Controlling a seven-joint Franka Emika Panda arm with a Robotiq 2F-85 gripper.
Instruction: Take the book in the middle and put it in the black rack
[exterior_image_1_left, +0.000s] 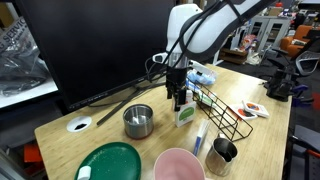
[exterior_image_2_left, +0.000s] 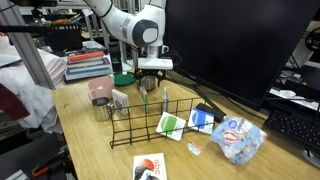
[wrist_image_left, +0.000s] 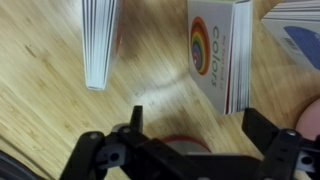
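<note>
The book (exterior_image_1_left: 184, 113), white with a green patch, stands upright on the wooden table beside the far half of the black rack (exterior_image_1_left: 222, 116). It shows through the wires of the black rack (exterior_image_2_left: 150, 132) as a green patch (exterior_image_2_left: 172, 124). My gripper (exterior_image_1_left: 178, 98) hangs just above and behind the book, open and empty; it also shows in an exterior view (exterior_image_2_left: 150, 88). In the wrist view the open jaws (wrist_image_left: 198, 118) frame bare wood, with a white "colors" booklet (wrist_image_left: 215, 50) ahead and an edge-on booklet (wrist_image_left: 100, 40) to its left. I cannot tell which of these is the book.
A steel pot (exterior_image_1_left: 138, 121), a green plate (exterior_image_1_left: 110, 162), a pink bowl (exterior_image_1_left: 178, 165) and a steel cup (exterior_image_1_left: 222, 152) stand near the front. A booklet with an orange-red mark (exterior_image_2_left: 148, 167) and a blue one (exterior_image_2_left: 203, 120) lie by the rack. A large dark monitor stands behind.
</note>
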